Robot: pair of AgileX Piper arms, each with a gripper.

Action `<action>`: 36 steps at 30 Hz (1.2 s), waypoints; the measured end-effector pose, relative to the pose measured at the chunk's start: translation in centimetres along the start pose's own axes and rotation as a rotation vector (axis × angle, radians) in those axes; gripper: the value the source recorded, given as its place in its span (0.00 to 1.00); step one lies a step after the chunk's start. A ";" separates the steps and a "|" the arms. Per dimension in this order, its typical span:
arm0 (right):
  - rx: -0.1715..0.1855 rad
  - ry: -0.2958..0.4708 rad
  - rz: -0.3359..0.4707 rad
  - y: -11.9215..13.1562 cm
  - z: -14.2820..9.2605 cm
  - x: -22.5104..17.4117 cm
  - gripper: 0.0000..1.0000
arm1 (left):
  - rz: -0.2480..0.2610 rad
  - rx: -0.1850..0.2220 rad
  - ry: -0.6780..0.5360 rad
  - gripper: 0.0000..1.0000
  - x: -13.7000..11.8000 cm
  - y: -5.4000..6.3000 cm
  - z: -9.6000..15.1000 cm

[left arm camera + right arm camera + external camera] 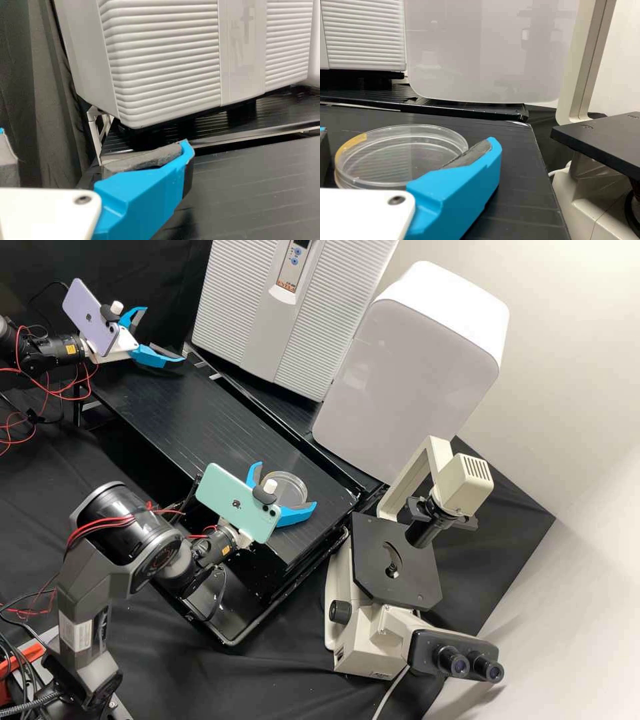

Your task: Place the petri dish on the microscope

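Note:
The clear petri dish (289, 488) lies flat on the black bench, near its end by the microscope (399, 563). Around the dish, my right gripper (285, 485) stands open, one finger on each side. In the right wrist view the petri dish (402, 155) is between the spread fingers of the right gripper (407, 138); one pad overlaps its rim, and whether they touch I cannot tell. A yellowish patch marks the rim. At the bench's far left end, my left gripper (163, 335) is open and holds nothing; the left wrist view shows the left gripper (94, 147) spread too.
Behind the bench stand a white ribbed unit (247, 313) and a white rounded cabinet (407, 367). The microscope's black stage (605, 142) is beyond the bench edge, with its lamp arm (417, 473) rising over it. Red wires (100, 530) hang along the arms.

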 end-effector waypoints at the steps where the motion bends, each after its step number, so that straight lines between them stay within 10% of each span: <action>1: 0.000 0.000 0.000 0.0 0.0 0.0 0.00 | 0.000 0.000 0.000 1.00 0.0 0.0 0.0; 36: 0.030 0.008 0.084 1.9 0.3 -1.7 0.00 | 0.000 0.000 0.000 1.00 0.0 0.0 0.0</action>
